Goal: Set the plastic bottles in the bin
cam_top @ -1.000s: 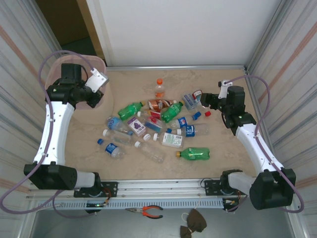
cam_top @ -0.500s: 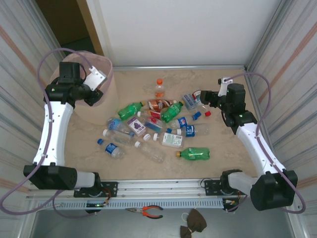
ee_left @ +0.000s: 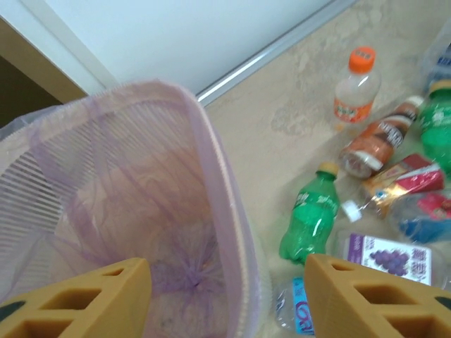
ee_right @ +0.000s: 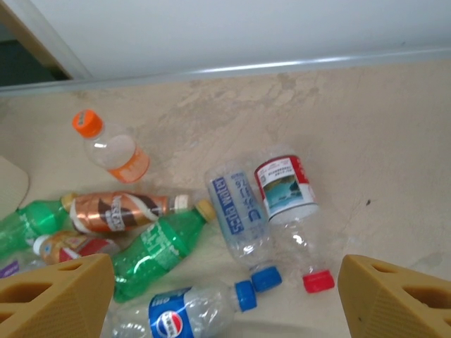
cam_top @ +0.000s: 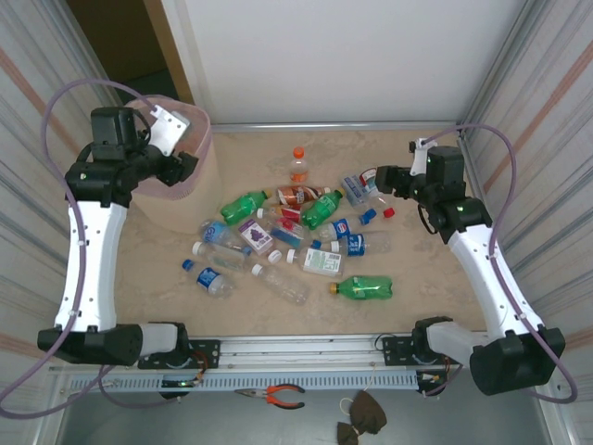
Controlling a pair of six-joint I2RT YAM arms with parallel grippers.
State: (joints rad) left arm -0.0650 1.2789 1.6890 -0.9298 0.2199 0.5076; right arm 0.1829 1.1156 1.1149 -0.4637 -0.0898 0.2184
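Found bin standing far left, apparently empty, view blurred. Noted plastic bottles strewn mid-table, right of it. Logged left gripper gaping, empty, over bin rim; right gripper gaping, empty, above red-capped bottle. Expect rolling under off-centre pinch.

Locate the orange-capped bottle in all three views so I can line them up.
Top external: orange-capped bottle at far centre of the table, behind the pile.
Left wrist: the bottle is upper right, well right of the bin.
Right wrist: the bottle is upper left, cap toward the wall.
Shared landmark: the copper-labelled bottle lying just nearer than it, also in left wrist and right wrist.
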